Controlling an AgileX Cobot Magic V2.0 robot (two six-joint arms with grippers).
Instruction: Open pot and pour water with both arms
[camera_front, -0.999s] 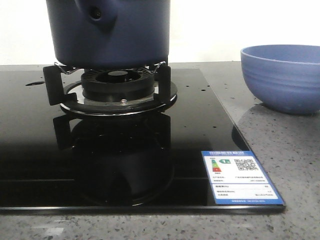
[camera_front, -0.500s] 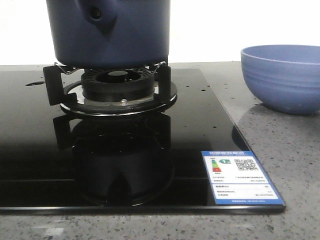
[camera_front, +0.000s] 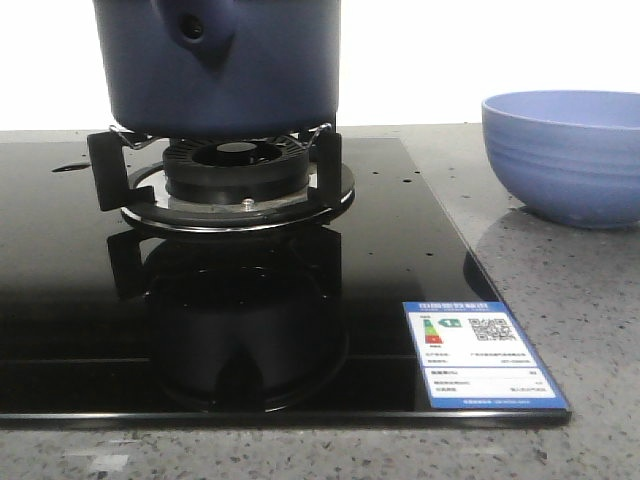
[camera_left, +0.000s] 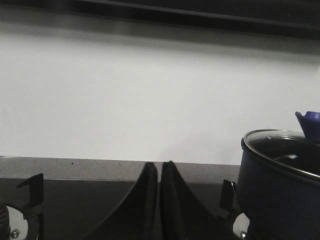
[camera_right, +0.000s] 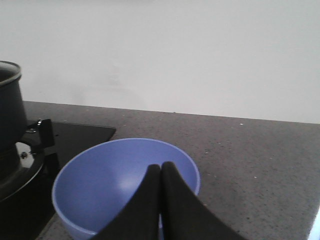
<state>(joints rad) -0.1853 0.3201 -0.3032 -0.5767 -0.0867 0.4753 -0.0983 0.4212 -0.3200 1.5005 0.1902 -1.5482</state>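
Both grippers, left (camera_left: 160, 200) and right (camera_right: 161, 200), clenched empty; lid (camera_left: 280, 145) on pot (camera_front: 220, 65), bowl (camera_front: 565, 155) at 3 o'clock—glass lid could slip.

Bright, overexposed white wall (camera_front: 480, 50) fills the upper frame. The glossy black hob (camera_front: 80, 300) mirrors the burner (camera_front: 235, 165). Close dark fingers (camera_left: 150, 210) look soft-focused.

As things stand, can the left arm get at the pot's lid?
Probably yes: the left gripper, fingers shut together, sits beside the pot with nothing between them, and the glass lid shows uncovered on top.
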